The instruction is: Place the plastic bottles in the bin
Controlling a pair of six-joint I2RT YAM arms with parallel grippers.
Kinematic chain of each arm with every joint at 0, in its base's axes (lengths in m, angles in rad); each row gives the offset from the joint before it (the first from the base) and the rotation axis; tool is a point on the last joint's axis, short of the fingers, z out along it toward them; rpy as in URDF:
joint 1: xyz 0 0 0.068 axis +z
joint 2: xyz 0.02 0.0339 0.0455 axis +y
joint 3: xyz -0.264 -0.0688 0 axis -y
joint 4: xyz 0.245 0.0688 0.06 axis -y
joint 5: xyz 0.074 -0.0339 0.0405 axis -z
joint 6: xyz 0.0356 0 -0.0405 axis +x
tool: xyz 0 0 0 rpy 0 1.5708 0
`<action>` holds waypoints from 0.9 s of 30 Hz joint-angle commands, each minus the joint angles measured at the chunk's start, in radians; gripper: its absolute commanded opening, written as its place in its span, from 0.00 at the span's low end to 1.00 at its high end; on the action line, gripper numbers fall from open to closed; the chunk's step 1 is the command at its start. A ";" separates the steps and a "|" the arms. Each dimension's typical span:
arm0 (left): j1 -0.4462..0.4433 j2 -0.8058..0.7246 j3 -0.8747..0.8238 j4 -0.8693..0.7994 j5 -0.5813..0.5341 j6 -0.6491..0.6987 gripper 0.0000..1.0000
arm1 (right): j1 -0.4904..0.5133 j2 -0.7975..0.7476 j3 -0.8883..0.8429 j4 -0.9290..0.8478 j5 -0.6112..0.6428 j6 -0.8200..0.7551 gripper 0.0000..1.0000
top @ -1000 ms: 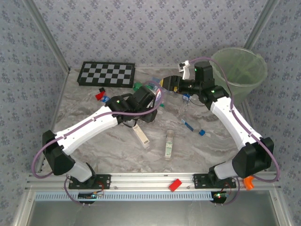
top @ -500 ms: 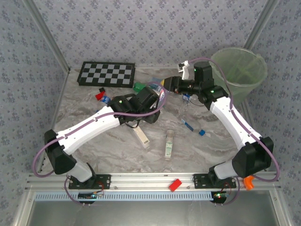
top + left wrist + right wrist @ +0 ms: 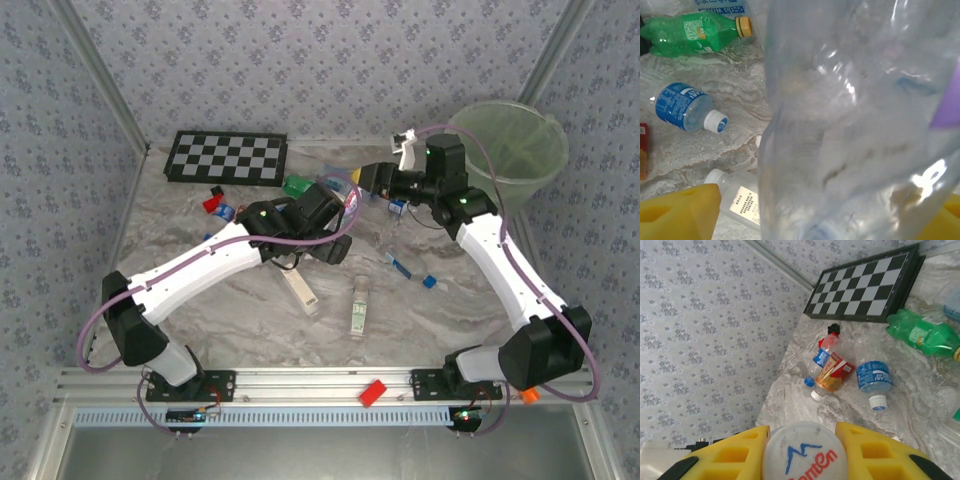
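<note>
Right claw (image 3: 804,437) pinches bottle (image 3: 850,115) by cap (image 3: 805,460), left claw (image 3: 815,215) spread around it; may slip short of bin (image 3: 545,175).

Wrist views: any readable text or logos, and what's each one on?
"anten", red, leading letter unclear, below a blue zigzag logo: white cap.
green bottle label: blurred, unreadable.
blue-label bottles: blurred, unreadable.
clear bottle white sticker: too small to read.

White links (image 3: 200,265) and black joints (image 3: 130,335) are forming both arms (image 3: 495,250), purple cables (image 3: 84,340) trailing alongside, yellow fingers (image 3: 875,450) tipping each gripper (image 3: 805,455).
</note>
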 commanded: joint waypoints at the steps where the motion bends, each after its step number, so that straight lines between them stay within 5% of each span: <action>1: -0.002 -0.032 0.027 0.011 -0.037 0.012 0.92 | -0.036 -0.042 0.015 -0.020 0.028 -0.011 0.26; 6: 0.020 -0.084 -0.015 0.037 -0.043 -0.018 1.00 | -0.107 -0.062 0.069 -0.102 0.072 -0.053 0.26; 18: 0.130 -0.312 -0.247 0.184 -0.012 -0.099 1.00 | -0.372 -0.130 0.210 -0.153 0.261 -0.059 0.26; 27: 0.210 -0.388 -0.356 0.244 0.017 -0.115 1.00 | -0.419 -0.172 0.285 -0.138 0.714 -0.131 0.26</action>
